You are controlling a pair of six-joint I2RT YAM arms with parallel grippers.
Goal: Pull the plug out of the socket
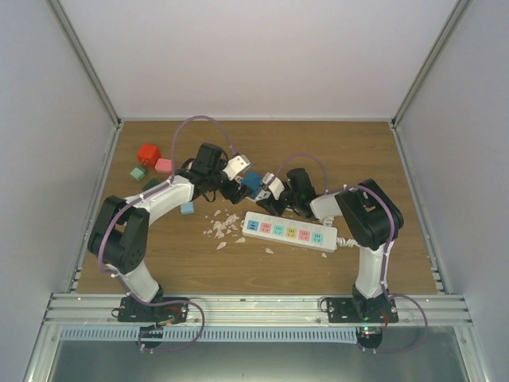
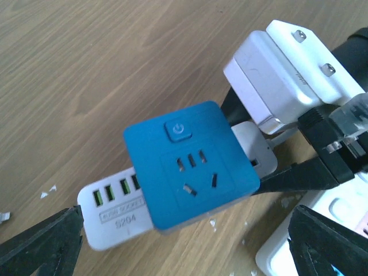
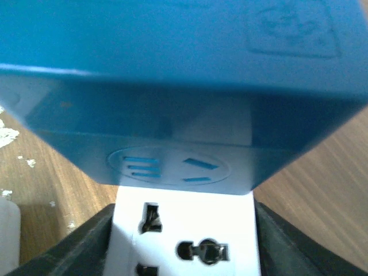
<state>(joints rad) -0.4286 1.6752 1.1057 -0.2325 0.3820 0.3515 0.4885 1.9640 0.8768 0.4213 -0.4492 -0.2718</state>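
The blue plug cube [image 2: 190, 167] sits mid-table between the two wrists, seated on a white socket bar w/ its USB end [image 2: 112, 218] sticking out one side and its other end out the opposite side. The right gripper [image 3: 184, 236] is closed on the other end of the socket bar, a finger pressed to each flank in its own wrist view. The left gripper [image 2: 187, 233] is spread wide w/ nothing in it, and the cube lies just ahead of its fingers, untouched. Can't tell whether the cube rests on the table [image 1: 342, 151] or hangs from the socket bar. Handling, as a judgement: both parts look like hard moulded plastic, so light, stiff and smooth. The flat faces are prob. slippery. Neither part seems fragile, but the pins likely bind, so a straight pull along the pin axis beats twisting. Best hold for the left looks like two opposite blue side faces, clear of the button on top. The right's hold on the socket bar looks adequate. Around them: a power strip [image 1: 290, 231] just in front of the pair, white crumbs [image 1: 223, 225] beside it, and a red block [image 1: 148, 153] and pink block [image 1: 164, 165] well off to the left. Tightest spot — the right wrist's white housing [image 2: 287, 80] is near the cube, so the left has little room on that side, and the strip could catch a low finger.
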